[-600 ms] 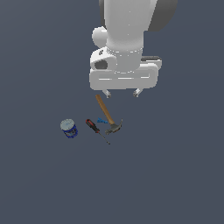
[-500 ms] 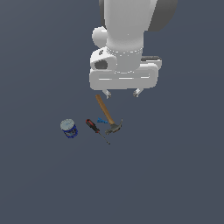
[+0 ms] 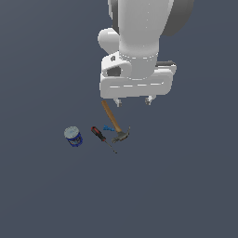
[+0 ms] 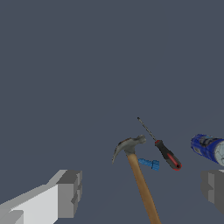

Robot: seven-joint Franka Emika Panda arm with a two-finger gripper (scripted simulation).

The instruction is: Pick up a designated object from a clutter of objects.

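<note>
The arm has shifted slightly: spread gripper (image 3: 132, 100) still hangs above hammer (image 3: 114, 122), empty; blue can (image 3: 73, 136) waits untouched.

Can (image 3: 73, 136) at exterior view's left; screwdriver (image 3: 102, 138) beside it; bolt (image 3: 109, 128) between screwdriver and hammer (image 3: 115, 122).

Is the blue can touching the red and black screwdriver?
Apart. The exterior view shows bare floor between the blue can and the screwdriver; the wrist view shows the same gap.
</note>
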